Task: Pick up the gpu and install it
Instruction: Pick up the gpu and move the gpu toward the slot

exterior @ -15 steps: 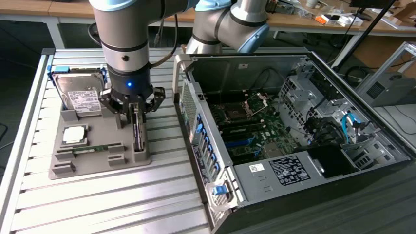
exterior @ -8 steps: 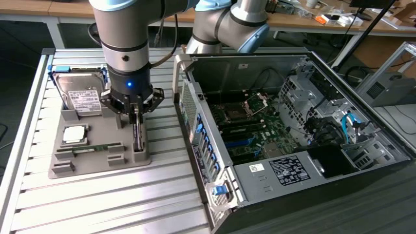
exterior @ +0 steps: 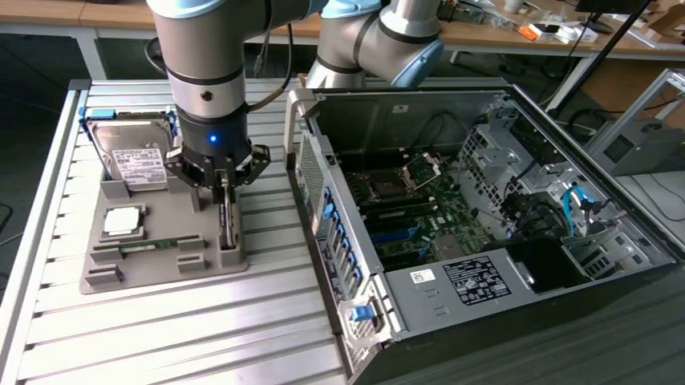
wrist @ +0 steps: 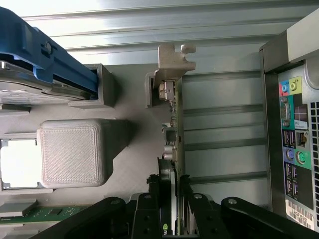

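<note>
The task is, I think, at its beginning. The gripper (exterior: 221, 186) stands low over the grey holder tray (exterior: 160, 277) on the bench (exterior: 160, 345), and its two fingers (wrist: 162, 181) pinch the gpu (wrist: 175, 114) from both sides, near the end away from the silver bracket. The card stands on its edge in the tray slot and, as far as I can see, it is not yet lifted out. In the exterior view the open computer case (exterior: 310, 152) lies at 3 o'clock from the tray, well apart, and the hard drive (exterior: 134, 156) lies at 10 o'clock from the gripper. So the grasp looks made, while the lifting, the carrying and the installing on the motherboard (exterior: 418, 220) are left.
</note>
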Controlling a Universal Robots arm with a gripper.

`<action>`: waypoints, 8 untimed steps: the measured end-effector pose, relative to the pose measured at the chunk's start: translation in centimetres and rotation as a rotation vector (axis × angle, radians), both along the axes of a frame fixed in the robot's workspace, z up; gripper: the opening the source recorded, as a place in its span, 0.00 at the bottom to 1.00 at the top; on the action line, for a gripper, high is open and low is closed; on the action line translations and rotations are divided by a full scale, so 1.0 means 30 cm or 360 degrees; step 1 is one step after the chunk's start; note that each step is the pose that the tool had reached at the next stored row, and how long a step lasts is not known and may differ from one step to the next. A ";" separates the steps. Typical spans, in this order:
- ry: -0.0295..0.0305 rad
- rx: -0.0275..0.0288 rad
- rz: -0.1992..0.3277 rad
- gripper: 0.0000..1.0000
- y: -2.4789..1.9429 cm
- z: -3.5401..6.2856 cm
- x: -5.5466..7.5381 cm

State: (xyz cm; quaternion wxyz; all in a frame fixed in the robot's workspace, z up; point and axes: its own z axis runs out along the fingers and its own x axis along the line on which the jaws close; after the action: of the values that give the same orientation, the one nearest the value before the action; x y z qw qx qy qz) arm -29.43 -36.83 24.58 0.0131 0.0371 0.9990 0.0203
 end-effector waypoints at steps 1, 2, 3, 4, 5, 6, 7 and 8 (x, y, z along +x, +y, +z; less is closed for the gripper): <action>-0.00002 0.00002 0.0000 0.27 0.000 0.000 0.000; -0.00005 0.00004 0.0000 0.27 0.000 0.000 0.000; -0.00003 0.00002 0.0000 0.27 0.000 0.001 0.000; 0.00001 -0.00001 0.0000 0.27 0.000 0.003 0.000; 0.00001 -0.00001 0.0000 0.27 0.000 0.005 0.000; -0.00001 0.00000 0.0000 0.27 0.000 0.006 0.000; -0.00001 0.00000 0.0000 0.27 0.000 0.007 0.000; 0.00000 -0.00001 0.0000 0.27 0.000 0.010 0.000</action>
State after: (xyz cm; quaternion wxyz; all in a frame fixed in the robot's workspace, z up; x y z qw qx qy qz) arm -29.43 -36.83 24.87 0.0131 0.0371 0.9990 0.0202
